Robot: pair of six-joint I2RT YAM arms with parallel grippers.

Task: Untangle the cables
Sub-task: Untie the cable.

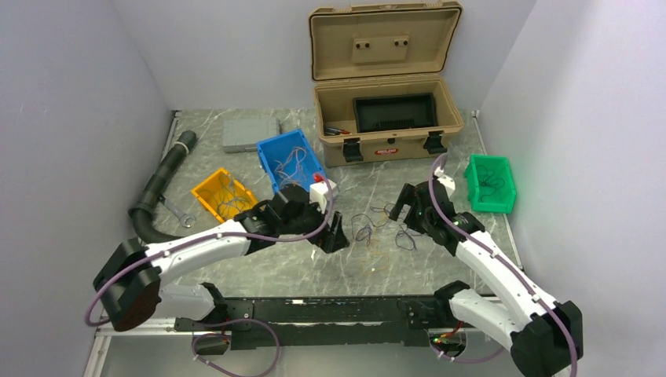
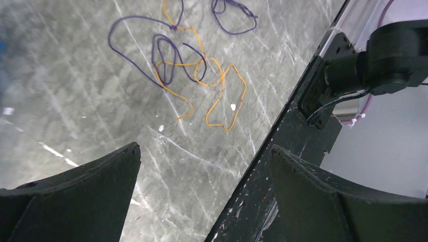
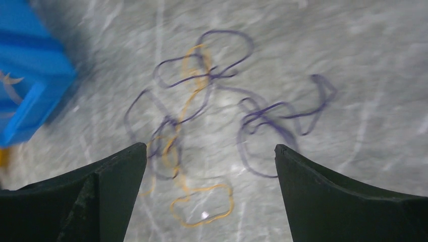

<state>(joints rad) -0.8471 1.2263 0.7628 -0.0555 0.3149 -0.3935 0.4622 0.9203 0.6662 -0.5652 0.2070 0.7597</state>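
Overhead, the cables (image 1: 377, 236) lie loose on the table (image 1: 314, 271) between both arms. Left wrist: left gripper (image 2: 204, 151) spread, empty, strands beyond its fingertips. Right wrist: right gripper (image 3: 211, 151) spread, empty, blurred strands beneath.

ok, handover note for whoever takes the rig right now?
Left gripper: open, empty, above the table.
Right gripper: open, empty, over the strands.
Cables: purple and orange strands on the table between the arms, overlapping each other.
Done: thin wires lie in the blue bin, yellow bin and green bin.
Left: separate the overlapped strands.
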